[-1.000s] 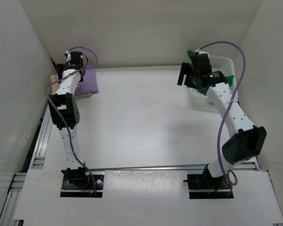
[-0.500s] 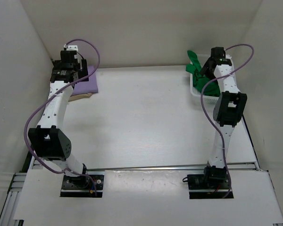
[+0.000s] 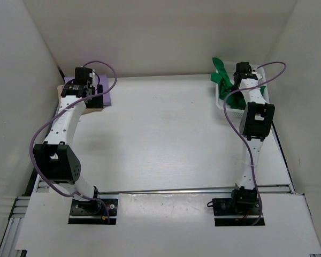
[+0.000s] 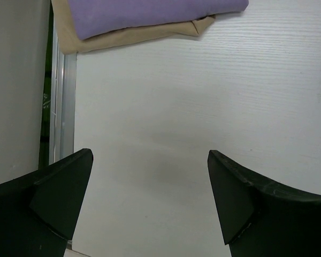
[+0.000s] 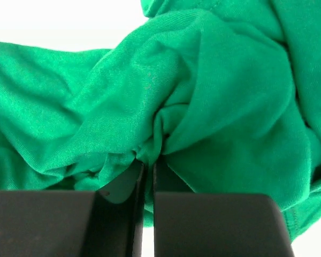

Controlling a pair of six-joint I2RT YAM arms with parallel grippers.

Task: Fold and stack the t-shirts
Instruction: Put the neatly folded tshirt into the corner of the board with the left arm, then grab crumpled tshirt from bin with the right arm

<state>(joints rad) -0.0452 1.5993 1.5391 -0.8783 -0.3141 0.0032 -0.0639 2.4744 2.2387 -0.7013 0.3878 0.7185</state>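
Our right gripper (image 5: pixel 148 166) was pinched shut on a bunched fold of the green t-shirt (image 5: pixel 214 107), which lay crumpled in the white basket (image 3: pixel 222 103) at the far right of the surface (image 4: pixel 203 107). We judged the cloth light, limp and stretchy. It would drape and trail, so a shoulder seam or collar seemed a better hold than mid-body. Our left gripper (image 4: pixel 148 155) hung wide apart, holding nothing, near the folded purple t-shirt (image 4: pixel 150 13) lying on the tan t-shirt (image 4: pixel 128 38).
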